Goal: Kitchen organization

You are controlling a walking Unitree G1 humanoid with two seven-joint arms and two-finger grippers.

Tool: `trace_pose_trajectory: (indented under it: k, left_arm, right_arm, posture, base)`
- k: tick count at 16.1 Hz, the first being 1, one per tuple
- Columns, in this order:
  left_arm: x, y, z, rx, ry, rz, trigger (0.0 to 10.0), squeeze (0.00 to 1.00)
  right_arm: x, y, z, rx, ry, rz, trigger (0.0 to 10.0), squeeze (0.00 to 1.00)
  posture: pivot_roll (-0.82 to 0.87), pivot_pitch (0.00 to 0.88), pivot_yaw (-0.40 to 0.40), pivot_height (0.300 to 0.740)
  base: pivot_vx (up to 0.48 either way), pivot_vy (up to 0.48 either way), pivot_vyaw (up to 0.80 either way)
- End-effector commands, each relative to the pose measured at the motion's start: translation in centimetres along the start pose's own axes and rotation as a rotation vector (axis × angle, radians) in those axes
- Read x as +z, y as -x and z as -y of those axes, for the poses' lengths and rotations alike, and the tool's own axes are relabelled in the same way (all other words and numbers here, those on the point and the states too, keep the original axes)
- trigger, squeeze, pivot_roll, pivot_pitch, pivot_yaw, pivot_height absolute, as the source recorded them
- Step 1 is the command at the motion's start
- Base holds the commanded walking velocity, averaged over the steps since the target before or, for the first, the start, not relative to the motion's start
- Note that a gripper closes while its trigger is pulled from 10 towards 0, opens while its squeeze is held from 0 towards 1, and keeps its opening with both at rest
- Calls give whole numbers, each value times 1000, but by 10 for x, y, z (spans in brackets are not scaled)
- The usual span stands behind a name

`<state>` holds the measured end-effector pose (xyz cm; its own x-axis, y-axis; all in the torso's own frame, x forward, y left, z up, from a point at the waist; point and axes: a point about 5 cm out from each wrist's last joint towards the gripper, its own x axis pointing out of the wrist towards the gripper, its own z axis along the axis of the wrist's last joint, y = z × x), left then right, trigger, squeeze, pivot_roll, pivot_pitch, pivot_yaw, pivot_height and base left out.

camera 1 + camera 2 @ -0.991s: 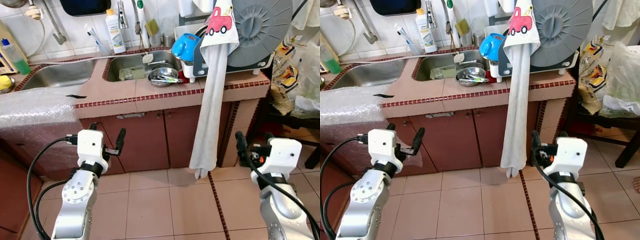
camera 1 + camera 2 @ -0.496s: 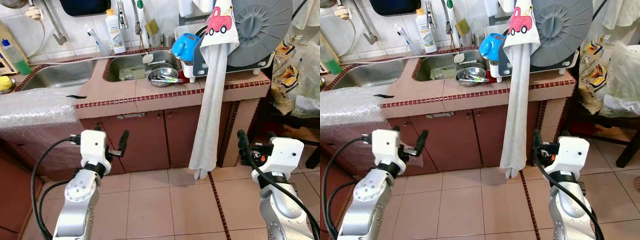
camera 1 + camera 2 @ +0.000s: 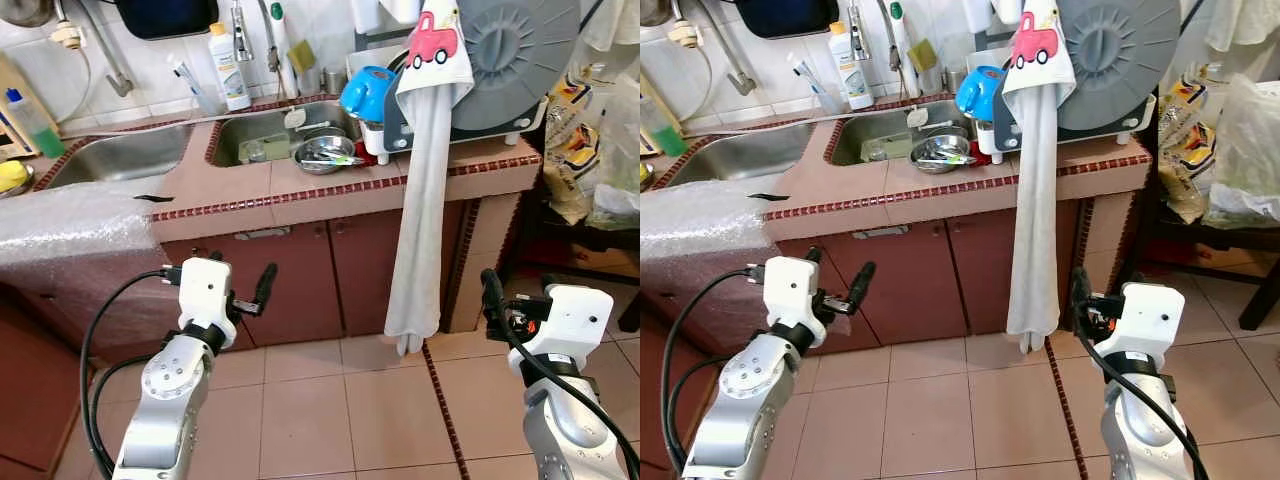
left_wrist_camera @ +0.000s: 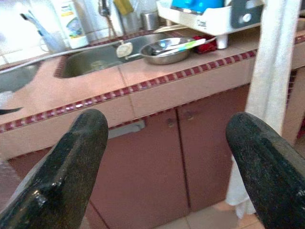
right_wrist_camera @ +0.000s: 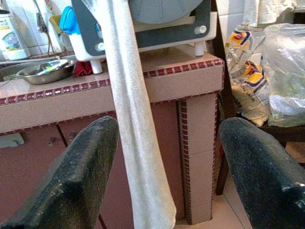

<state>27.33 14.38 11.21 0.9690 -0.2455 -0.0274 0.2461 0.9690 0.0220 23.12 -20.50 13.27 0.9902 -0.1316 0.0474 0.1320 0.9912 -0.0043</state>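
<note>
A tiled kitchen counter (image 3: 330,195) runs across in front of me, with a sink (image 3: 268,135) set into it. A steel bowl (image 3: 328,152) holding utensils sits at the sink's edge, also in the left wrist view (image 4: 167,47). Beside it, a grey and white dish rack (image 3: 480,100) carries a blue cup (image 3: 366,93). A long white towel (image 3: 420,200) hangs from the rack to just above the floor. My left gripper (image 3: 240,285) is open and empty before the cabinet doors. My right gripper (image 3: 515,300) is open and empty right of the towel (image 5: 133,109).
A second sink (image 3: 120,155) and a sheet of bubble wrap (image 3: 70,215) lie at the counter's left end. A dish soap bottle (image 3: 227,65) stands against the tiled wall. Plastic bags (image 3: 605,160) pile up at the far right. Brown cabinet doors (image 3: 310,280) stand below, over a tiled floor (image 3: 330,400).
The whole picture has shifted a little, so the camera has moved. Both grippers stay open and empty; the left one sits a bit further right and the right one lower.
</note>
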Motion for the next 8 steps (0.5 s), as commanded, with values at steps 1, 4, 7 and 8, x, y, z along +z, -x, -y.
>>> trace_pose_trajectory:
  k: [1, 4, 7, 8]
  left_arm:
    - [-4, -1, -4, -4, -2, -27, 10000, 0]
    - [-4, -5, -3, 16, 0, -19, 10000, 0]
    - [-5, -7, 0, 21, 3, -26, 10000, 0]
    - [-6, -8, -3, 38, 16, -36, 10000, 0]
  right_arm:
    - [5, 0, -4, 9, -12, 23, 10000, 0]
    - [10, -2, 0, 3, -4, 39, 10000, 0]
    - [7, 0, 0, -5, -14, 27, 10000, 0]
    - [7, 0, -2, -1, -17, 26, 10000, 0]
  posture:
    - [-132, 0, 180, 740]
    - [-145, 0, 179, 740]
    - [-148, 0, 177, 740]
    - [-148, 0, 177, 740]
  base:
    - [0, 0, 0]
    - [0, 0, 0]
    - [0, 0, 0]
    - [0, 0, 0]
